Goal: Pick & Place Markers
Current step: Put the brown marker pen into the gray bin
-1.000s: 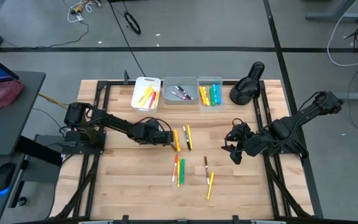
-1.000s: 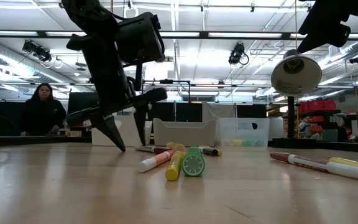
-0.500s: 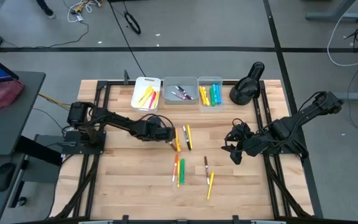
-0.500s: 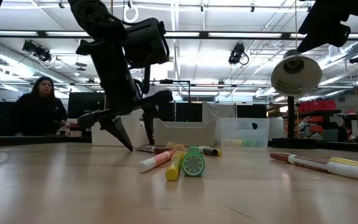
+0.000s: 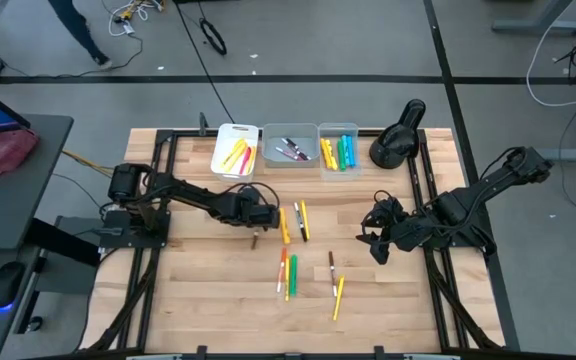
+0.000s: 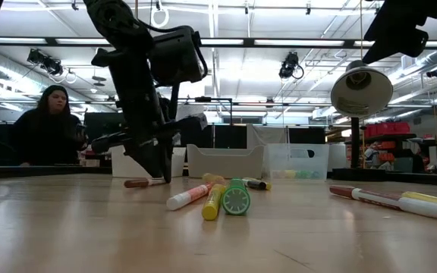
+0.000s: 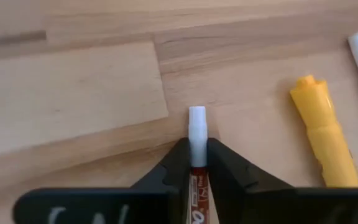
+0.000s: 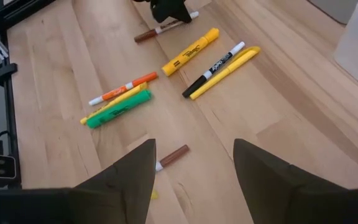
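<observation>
A brown-capped marker with a white end [image 8: 156, 31] lies on the table left of the middle, and my left gripper [image 7: 196, 146] is shut on it, also seen in the high view [image 5: 262, 228]. Its brown end [image 6: 136, 183] sticks out beside the fingers. A yellow highlighter [image 5: 284, 225] and two thin pens [image 5: 301, 220] lie just right of it. More markers [image 5: 288, 272] lie nearer the front. My right gripper [image 5: 378, 240] hangs open above the table's right part, holding nothing. My left gripper pinches the marker's red-brown barrel [image 7: 197, 177] between its two fingers, close to the white end [image 7: 197, 124], which sticks out past them. The fingers slant steeply down from above and lie across the marker. The marker rests flat on the table.
Three small bins [image 5: 236, 152] [image 5: 290, 150] [image 5: 339, 150] with markers in them stand in a row at the far edge, a black lamp [image 5: 396, 145] to their right. A brown marker [image 5: 331, 265] and a yellow one [image 5: 338, 296] lie near the front. A person [image 6: 48, 133] is behind the table.
My left gripper has sunk a little, rolled about its own axis and shut on the brown marker. The marker has swung on the table; its brown end now shows on the near side of the gripper.
</observation>
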Robot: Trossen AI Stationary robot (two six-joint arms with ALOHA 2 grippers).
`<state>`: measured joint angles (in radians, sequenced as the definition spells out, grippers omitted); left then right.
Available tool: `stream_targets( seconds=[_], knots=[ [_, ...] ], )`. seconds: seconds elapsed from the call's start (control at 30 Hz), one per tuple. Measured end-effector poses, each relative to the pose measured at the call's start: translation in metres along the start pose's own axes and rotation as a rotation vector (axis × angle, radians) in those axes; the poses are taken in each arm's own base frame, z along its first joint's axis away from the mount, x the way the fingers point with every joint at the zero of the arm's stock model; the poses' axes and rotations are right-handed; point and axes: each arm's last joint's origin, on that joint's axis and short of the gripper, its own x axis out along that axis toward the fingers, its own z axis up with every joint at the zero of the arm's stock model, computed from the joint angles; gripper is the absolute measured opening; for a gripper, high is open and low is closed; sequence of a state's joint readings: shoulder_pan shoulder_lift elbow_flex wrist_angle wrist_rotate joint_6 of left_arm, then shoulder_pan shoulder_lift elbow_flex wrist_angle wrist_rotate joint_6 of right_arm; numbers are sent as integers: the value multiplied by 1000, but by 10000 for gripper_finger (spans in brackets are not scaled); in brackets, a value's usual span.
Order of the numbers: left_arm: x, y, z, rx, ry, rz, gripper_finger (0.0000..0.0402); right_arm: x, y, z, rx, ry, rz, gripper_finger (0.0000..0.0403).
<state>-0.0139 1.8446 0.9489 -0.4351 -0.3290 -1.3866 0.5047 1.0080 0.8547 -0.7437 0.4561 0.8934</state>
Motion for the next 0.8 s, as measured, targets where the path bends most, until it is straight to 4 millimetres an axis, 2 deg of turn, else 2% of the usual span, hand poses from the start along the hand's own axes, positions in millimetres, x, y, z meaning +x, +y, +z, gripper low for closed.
stream_targets(
  seconds=[0.13, 0.23, 0.63, 0.8],
  knots=[
    [0, 0, 0, 86, 23, -4, 38, 0, 0, 0, 6, 0, 0, 217],
    [-1, 0, 0, 110, 24, -5, 46, 0, 0, 0, 7, 0, 0, 217],
    [-15, 2, 4, 123, 37, -33, 143, 0, 0, 0, 3, 1, -1, 217],
    [-22, 2, -8, 193, 69, -39, 177, 0, 0, 0, -3, 3, -4, 217]
  ],
)
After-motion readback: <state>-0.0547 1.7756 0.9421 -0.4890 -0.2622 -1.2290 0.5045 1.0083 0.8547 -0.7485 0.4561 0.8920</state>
